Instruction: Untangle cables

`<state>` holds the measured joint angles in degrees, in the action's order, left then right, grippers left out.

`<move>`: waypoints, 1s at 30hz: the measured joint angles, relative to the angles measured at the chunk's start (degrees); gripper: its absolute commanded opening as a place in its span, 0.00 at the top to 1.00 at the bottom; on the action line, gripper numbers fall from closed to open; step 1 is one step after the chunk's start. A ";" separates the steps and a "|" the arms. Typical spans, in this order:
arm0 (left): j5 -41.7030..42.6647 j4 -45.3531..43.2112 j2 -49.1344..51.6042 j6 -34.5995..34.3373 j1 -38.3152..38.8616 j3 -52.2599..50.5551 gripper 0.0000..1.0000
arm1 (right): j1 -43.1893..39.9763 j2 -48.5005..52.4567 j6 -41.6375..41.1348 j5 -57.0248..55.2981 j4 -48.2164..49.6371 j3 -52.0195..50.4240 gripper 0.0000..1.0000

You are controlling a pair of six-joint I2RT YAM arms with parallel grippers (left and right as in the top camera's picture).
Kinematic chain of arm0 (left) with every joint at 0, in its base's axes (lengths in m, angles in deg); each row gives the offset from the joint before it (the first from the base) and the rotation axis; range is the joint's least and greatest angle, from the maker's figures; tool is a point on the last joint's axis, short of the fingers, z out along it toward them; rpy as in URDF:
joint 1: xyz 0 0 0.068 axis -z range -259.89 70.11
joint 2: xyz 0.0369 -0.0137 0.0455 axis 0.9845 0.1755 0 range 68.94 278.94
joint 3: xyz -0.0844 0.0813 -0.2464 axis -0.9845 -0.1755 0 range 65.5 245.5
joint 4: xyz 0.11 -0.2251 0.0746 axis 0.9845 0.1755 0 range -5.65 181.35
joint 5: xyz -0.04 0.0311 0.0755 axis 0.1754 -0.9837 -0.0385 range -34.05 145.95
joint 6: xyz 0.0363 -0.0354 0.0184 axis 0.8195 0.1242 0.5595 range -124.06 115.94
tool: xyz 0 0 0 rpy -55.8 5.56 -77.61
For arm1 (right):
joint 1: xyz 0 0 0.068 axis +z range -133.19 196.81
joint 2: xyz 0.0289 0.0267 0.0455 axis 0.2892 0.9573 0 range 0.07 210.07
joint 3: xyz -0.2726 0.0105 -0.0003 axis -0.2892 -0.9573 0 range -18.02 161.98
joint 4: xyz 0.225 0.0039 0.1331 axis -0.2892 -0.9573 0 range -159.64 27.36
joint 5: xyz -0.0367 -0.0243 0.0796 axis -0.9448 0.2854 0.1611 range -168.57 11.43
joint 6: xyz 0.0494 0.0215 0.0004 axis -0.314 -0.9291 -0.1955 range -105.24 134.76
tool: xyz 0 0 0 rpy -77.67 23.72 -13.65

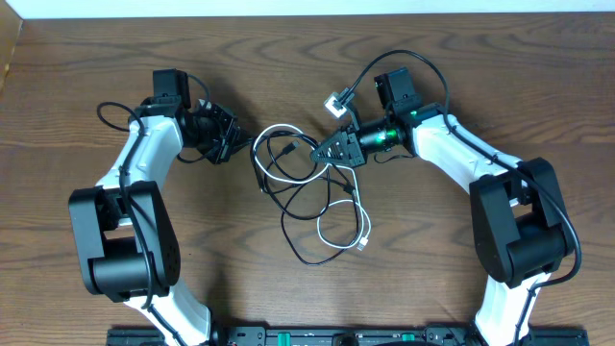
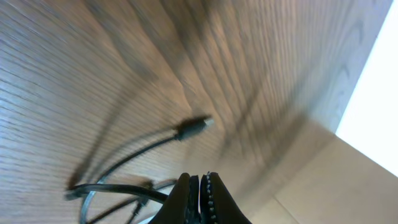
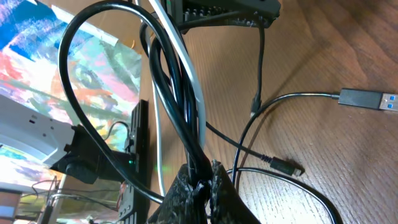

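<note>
From overhead the tangle lies mid-desk between my 2 arms: the white cable (image 1: 366,223) loops beside my right claw (image 1: 324,154) and trails toward the near edge, its plug end (image 1: 362,247) pointing that way. The black cables (image 1: 288,231) ring it, so the heap's long axis runs from far left to near right. 1 black strand runs flat across to my left claw (image 1: 226,136). Only my left wrist view shows that claw (image 2: 200,186) closed, fingers pressed together. A black cord (image 2: 118,188) meets the fingers low down, but I cannot tell whether it is pinched. Beyond it a small black plug (image 2: 193,127) hangs over the wood desk (image 2: 93,62), its metal tip aimed right and slightly up in that view. My right wrist view gives what overhead hides: my right claw (image 3: 202,183) is clamped on a bundle of black cables (image 3: 180,93) rising steeply out of it, the white cable (image 3: 189,74) running alongside and blocking much of the view. Past them on the desk (image 3: 348,37) lie a silver USB plug (image 3: 367,99) pointing right and a small black plug (image 3: 286,166). My own arms' thicker wires crowd both sides of the desk (image 1: 288,58).
</note>
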<state>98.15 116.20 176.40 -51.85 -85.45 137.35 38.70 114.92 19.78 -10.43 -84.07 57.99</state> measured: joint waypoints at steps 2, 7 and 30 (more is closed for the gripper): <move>1.49 0.11 0.00 0.00 0.02 0.00 0.92 | 0.22 0.00 0.02 -0.02 0.04 0.00 0.99; 3.82 1.44 0.00 0.07 0.04 0.00 0.77 | 0.50 0.00 0.02 -0.02 0.11 0.00 0.99; 0.20 8.37 0.00 1.36 -2.71 0.00 0.61 | 0.55 0.00 0.04 -6.40 2.14 0.00 0.99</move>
<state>98.34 124.58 176.40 -50.49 -88.16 137.35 39.25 114.92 19.82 -16.84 -81.93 57.99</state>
